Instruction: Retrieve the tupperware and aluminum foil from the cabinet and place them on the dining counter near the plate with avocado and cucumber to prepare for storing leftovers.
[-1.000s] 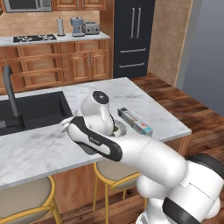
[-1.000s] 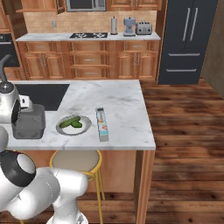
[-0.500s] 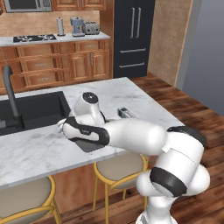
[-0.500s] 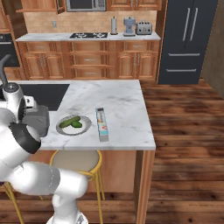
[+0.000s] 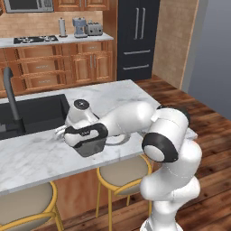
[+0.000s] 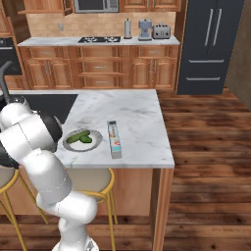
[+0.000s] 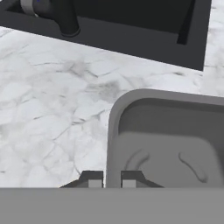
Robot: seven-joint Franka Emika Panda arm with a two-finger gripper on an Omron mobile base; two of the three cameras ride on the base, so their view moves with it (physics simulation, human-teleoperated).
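Over at the left, the black faucet [image 5: 12, 97] stands by the dark sink [image 5: 31, 113], and just in front of it the tupperware [image 5: 92, 145] sits low on the dining counter [image 5: 31, 158], right by the front edge. The gripper [image 7: 112, 178] has its two tips set close, one on each side of the tub's near wall, pinching the rim as far as I can judge. From where I stand the tub looks to be on the marble or a hair above it. So this is the set-down, I'd say. To do it well: get the base flat on the stone, part the tips cleanly, then lift straight away so the rim isn't dragged toward the edge.

Moving right, the plate [image 6: 83, 140] with its green pieces lies near the tub, hidden partly by the arm. Further right, the aluminum foil [image 6: 114, 139] lies flat beside the plate, already delivered.

The surface is smooth veined marble, likely slick under plastic. Behind, wooden base cabinets, a stove [image 6: 100, 39], and a dark fridge [image 6: 211, 44] at far right.
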